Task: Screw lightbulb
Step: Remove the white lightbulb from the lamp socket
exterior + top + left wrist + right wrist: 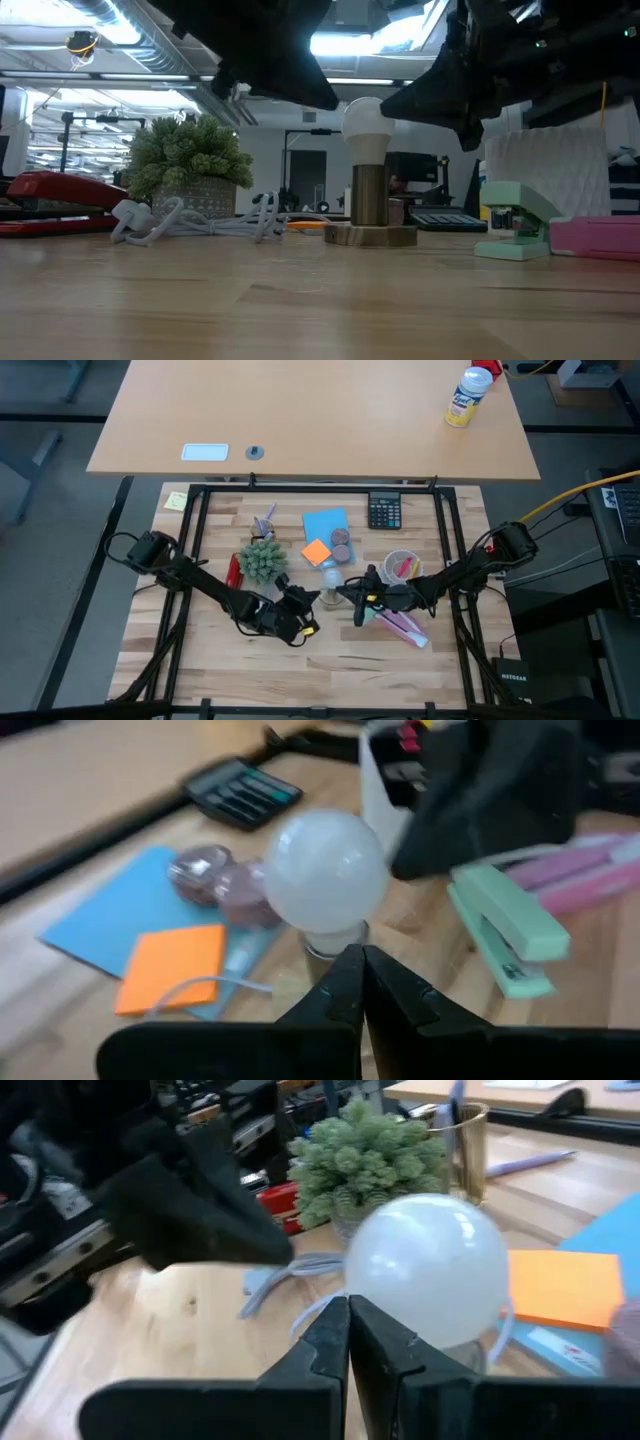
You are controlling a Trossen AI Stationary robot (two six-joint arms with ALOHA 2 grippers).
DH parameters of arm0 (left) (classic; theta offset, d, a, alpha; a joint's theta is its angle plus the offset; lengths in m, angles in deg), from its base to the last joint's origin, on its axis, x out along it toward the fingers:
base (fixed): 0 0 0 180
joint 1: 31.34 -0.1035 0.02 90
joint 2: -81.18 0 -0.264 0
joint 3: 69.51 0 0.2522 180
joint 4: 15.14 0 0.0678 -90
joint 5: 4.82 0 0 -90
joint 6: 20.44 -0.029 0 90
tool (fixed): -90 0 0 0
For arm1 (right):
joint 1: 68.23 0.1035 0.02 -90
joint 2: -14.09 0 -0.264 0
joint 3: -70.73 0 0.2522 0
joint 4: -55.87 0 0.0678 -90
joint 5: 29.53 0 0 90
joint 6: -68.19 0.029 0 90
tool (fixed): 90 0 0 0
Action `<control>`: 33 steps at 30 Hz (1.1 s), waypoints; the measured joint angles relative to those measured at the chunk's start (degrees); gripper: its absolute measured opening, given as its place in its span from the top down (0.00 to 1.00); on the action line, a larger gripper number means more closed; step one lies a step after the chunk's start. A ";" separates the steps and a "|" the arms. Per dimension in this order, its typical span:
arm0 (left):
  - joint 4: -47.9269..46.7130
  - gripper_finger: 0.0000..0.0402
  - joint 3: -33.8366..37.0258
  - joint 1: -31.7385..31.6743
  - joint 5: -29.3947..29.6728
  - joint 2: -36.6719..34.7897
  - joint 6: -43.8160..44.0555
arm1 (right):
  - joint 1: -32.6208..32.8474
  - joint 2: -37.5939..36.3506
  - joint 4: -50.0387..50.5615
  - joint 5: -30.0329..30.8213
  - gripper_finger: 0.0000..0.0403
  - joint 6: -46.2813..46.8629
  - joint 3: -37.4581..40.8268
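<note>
The lightbulb (329, 570), with its frosted white globe (365, 120), stands upright in a brass socket (369, 195) on a round wooden base (370, 236) at mid-table. My left gripper (318, 598) is shut, just near and left of the bulb. In its wrist view the tips (362, 952) point at the bulb's neck (335, 935). My right gripper (342, 592) is also shut, just near and right of the bulb. Its tips (348, 1302) lie at the globe's right edge. My left gripper's shut tips come in slanting slightly downward beside the bulb's globe; I cannot tell whether they touch it. My right gripper's shut tips come nearly level at the globe's upper right side; I cannot tell whether they touch it.
A potted plant (262, 560) and a red stapler (233, 570) stand left of the bulb, with a white cord (190, 222) in front of them. Blue paper (325, 523), an orange note (316, 552) and a calculator (384, 512) lie behind. A white cup (403, 567) and a green stapler (512, 222) stand to the right.
</note>
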 joint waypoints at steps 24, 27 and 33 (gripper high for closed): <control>4.02 1.00 0.02 -12.22 -9.68 0.00 -9.98 | 1.67 0.00 4.94 5.53 0.96 -1.15 -0.02; 5.94 1.00 0.04 -12.17 -10.43 0.00 -12.19 | 1.74 0.00 5.05 7.26 0.96 -1.11 -0.02; 5.91 1.00 0.09 -11.17 -9.85 0.00 -11.12 | 1.78 0.00 5.61 9.96 0.96 -0.99 -0.02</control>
